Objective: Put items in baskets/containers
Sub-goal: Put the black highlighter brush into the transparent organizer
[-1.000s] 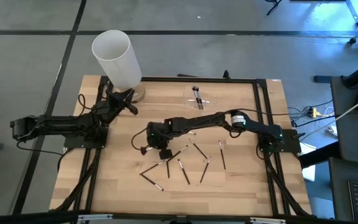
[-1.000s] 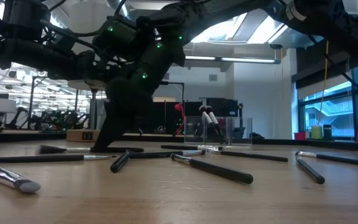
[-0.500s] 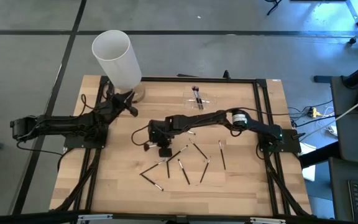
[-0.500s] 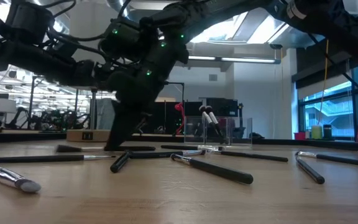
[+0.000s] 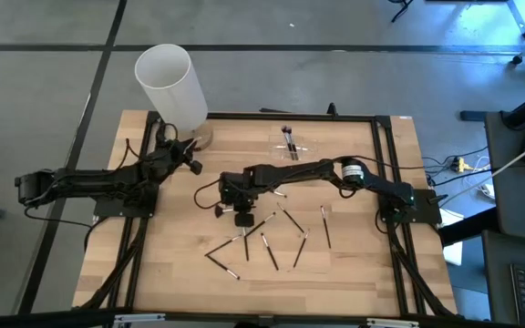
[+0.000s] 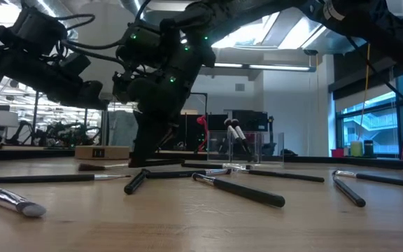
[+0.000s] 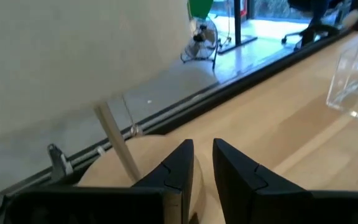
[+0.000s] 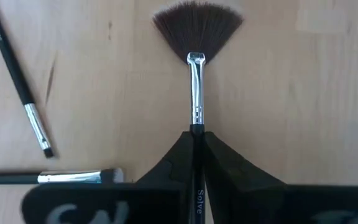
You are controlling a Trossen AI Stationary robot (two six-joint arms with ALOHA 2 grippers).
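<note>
Right wrist view shows the right gripper clamped on the black handle of a fan brush, its silver neck and spread brown bristles reaching out past the fingertips over the wooden table. Two other brushes lie on the wood beside it, one slanted and one level by the gripper body.

From above, this gripper sits left of the table's middle, with the right arm stretched across from the right side. A scatter of loose brushes lies on the wood just in front of it, towards the near edge. The clear organizer stands near the far edge, well apart from the held brush, with brushes already upright in it; the low view shows them leaning inside its clear walls.

The left gripper is lowering near the far left corner, close to the tall white cylinder. In its own view the two fingers stand a small gap apart with nothing between them, above a round tan lid with a thin stick
</note>
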